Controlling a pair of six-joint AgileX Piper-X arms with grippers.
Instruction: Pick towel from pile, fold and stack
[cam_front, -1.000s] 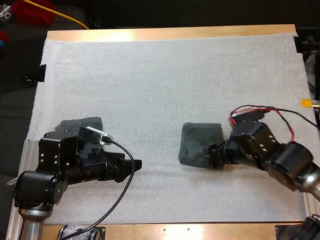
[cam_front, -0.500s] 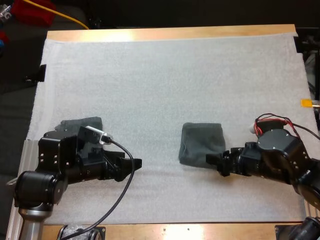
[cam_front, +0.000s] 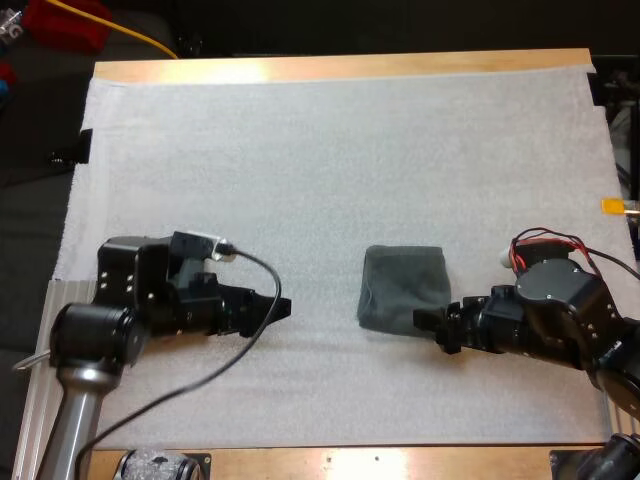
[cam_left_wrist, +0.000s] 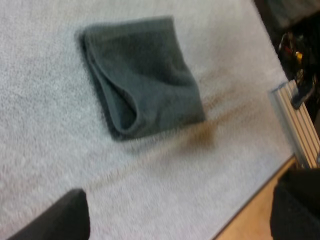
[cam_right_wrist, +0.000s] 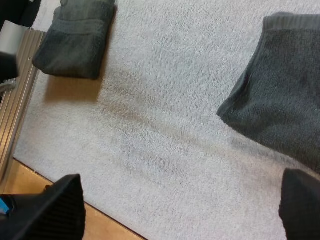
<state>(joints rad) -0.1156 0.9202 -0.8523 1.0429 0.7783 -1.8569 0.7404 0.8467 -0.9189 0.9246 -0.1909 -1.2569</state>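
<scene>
both end effectors are released, fingers apart on nothing: the left end effector hangs over bare white mat well apart from the folded towel, the right end effector just beside that towel's near right corner. the towel's fold gapes in the left wrist view, so i judge a pinch catching only the top layer would peel it open, or a low approach shove it across the mat. a second dark towel lies by the metal rail at the mat's edge, with the left arm over it in the high view; one towel or a stack, i cannot tell.
</scene>
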